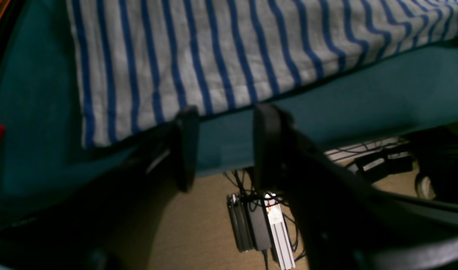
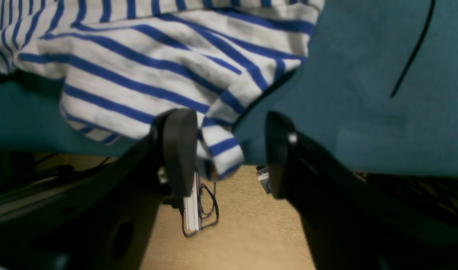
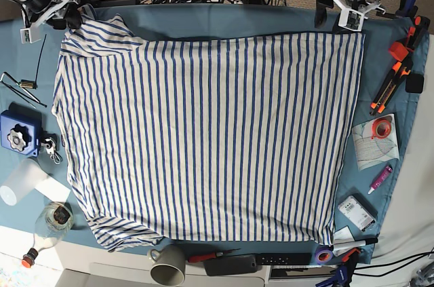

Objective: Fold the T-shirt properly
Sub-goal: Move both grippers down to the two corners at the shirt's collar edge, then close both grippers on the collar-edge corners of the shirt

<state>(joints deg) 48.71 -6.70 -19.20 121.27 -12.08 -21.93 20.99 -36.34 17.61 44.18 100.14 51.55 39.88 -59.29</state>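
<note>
Two pincers (image 1: 223,148) (image 2: 230,153) at T-shirt (image 3: 210,138) corners

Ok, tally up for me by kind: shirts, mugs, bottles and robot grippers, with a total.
T-shirt: 1
Mug: 1
Bottle: 1
Grippers: 2, the left gripper and the right gripper
Total: 5
</note>
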